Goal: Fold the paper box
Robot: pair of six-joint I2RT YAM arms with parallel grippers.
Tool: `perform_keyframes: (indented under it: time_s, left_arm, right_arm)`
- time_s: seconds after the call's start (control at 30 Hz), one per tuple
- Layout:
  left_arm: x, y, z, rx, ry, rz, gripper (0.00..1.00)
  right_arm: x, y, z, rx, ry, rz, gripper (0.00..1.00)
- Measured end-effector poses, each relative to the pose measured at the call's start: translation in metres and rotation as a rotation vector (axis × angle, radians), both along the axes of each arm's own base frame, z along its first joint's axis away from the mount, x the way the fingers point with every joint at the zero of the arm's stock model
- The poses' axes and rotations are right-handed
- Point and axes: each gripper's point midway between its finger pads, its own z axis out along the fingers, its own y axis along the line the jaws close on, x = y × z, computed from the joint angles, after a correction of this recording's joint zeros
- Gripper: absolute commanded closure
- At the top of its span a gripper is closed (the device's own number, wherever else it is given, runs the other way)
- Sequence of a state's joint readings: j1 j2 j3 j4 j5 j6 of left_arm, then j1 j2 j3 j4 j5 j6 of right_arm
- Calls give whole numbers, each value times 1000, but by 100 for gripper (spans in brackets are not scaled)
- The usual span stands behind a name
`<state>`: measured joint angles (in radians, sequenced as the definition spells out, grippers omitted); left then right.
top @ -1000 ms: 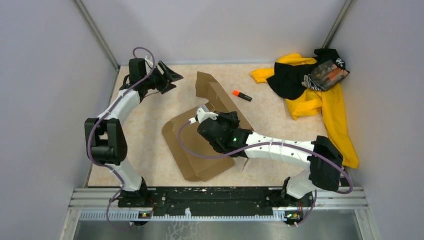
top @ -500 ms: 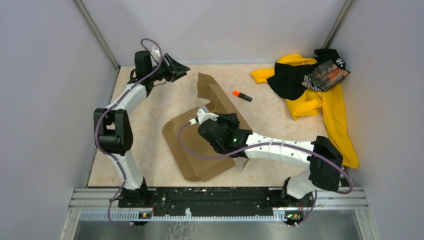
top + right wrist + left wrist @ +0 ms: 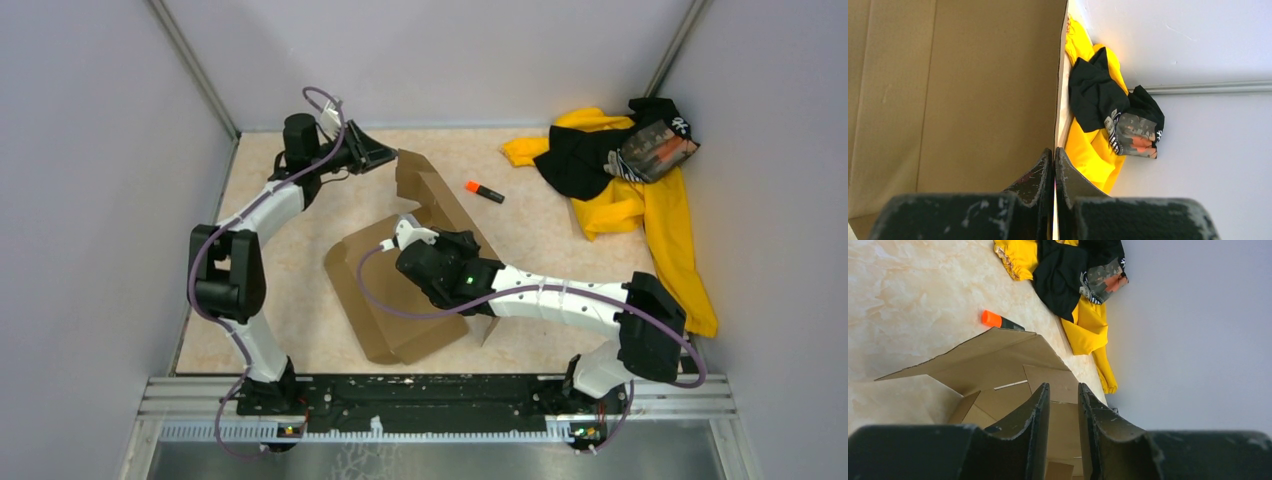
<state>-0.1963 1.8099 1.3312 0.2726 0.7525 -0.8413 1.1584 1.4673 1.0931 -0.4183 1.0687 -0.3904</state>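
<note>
The paper box (image 3: 400, 300) is sitting dead centre of the table (image 3: 290, 250), base panel flat and half-formed. One raised flap (image 3: 430, 190) stands up along its upper-right side. That flap's long edge runs diagonally, from upper left of centre down toward the middle of the frame.

The right gripper (image 3: 1054, 160) is parked on the middle of the box. In its wrist view the fingers are pinched down to a sliver with a cardboard edge running right into the gap, so I'd say it's clamped on that wall (the top view hides the tips under the wrist).

The left gripper (image 3: 388, 157) is above and left of centre, just beside the far upper end of the flap, with no contact that I can make out. Its fingers (image 3: 1035, 425) are open only a narrow slot, with nothing in between.

So the cardboard lies to the right of the left pincer, and that arm is clearly the nearer one to the free end. My guess is it needs to line up with that diagonal edge to push or grab it.

The orange marker (image 3: 484, 191) is just past the flap, and the clothing pile (image 3: 620, 170) is well apart at upper right.
</note>
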Motion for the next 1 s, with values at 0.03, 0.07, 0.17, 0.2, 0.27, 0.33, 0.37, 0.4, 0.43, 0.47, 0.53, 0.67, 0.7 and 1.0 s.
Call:
perform_keyframes:
  time_s: [0.03,0.07,0.17,0.2,0.27,0.33,0.37,0.4,0.43,0.47,0.53,0.67,0.7,1.0]
  left_arm:
    - [-1,0,0,-1,-2,-2,68]
    - [-2,-2,-1,-1,-3,-5,68]
    - [-6,-4,-7,0,1,-9,68]
    - [-8,-4,-9,0,4,-12,68]
    - [-12,-7,-12,1,7,-21,69]
    - [-16,-12,-15,1,10,-32,70]
    - [-18,-14,-16,1,11,-38,70]
    - [-19,-16,-16,1,12,-44,71]
    - [-21,-19,-16,1,11,-49,71]
    - [-22,-21,-16,1,9,-54,71]
    - [-25,-26,-15,0,4,-66,72]
    - [-28,-33,-15,4,-1,-79,73]
    - [-29,-35,-15,5,-3,-83,73]
    - [-36,-41,-30,31,9,-90,74]
  right_arm:
    - [0,0,0,0,1,-1,100]
    - [0,-1,0,-2,1,-2,100]
    - [-1,-2,-2,-4,5,-6,100]
    - [-1,-2,-2,-3,6,-8,100]
    - [-1,-2,-3,1,7,-10,100]
    - [-1,-2,-3,4,7,-12,100]
    - [-2,-2,-3,7,7,-13,100]
    - [-2,-2,-3,9,7,-14,100]
    - [-2,-2,-3,11,7,-15,100]
    - [-2,-2,-3,14,7,-16,100]
    - [-2,-2,-4,18,6,-18,100]
    - [-2,-2,-4,23,6,-20,100]
    - [-2,-2,-4,24,6,-21,100]
    - [-3,-9,-8,-2,-1,-37,100]
